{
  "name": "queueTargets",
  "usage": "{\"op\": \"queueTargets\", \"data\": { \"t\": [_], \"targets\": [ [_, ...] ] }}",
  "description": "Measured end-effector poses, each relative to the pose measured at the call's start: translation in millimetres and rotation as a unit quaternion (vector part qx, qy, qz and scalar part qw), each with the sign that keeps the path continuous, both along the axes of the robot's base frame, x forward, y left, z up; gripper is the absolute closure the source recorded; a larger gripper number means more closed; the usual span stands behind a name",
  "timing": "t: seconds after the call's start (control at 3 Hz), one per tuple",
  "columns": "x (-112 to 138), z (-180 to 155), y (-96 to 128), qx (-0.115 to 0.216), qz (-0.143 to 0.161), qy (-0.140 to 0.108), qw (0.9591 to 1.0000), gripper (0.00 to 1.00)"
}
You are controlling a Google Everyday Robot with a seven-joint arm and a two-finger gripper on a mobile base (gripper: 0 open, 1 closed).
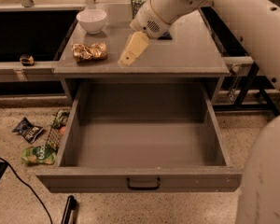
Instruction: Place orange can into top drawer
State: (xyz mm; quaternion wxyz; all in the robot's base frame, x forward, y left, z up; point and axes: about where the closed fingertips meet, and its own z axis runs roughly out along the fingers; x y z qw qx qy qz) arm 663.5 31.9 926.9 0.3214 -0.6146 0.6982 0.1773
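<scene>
The orange can [88, 52], crumpled and shiny, lies on its side on the grey cabinet top [186, 55], near the front left edge. My gripper [130, 51] hangs over the cabinet top just right of the can, a short gap away, and holds nothing that I can see. The top drawer [142, 178] is pulled fully open below the top. Its inside is bare, and its front panel has a small black handle [143, 185].
A white bowl [92, 20] stands at the back left of the top. A green can [137, 3] stands at the back, partly behind my arm. Snack bags [35, 154] lie on the floor left of the drawer. A black object [68, 209] lies on the floor in front.
</scene>
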Motion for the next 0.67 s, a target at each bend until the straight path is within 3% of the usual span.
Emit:
{"op": "queueTargets", "data": {
  "t": [0.33,0.67],
  "targets": [
    [30.6,-5.0,31.7,-0.004,0.011,-0.032,0.9994,0.0],
    [62.2,-12.3,60.0,0.015,0.017,-0.061,0.9978,0.0]
  ]
}}
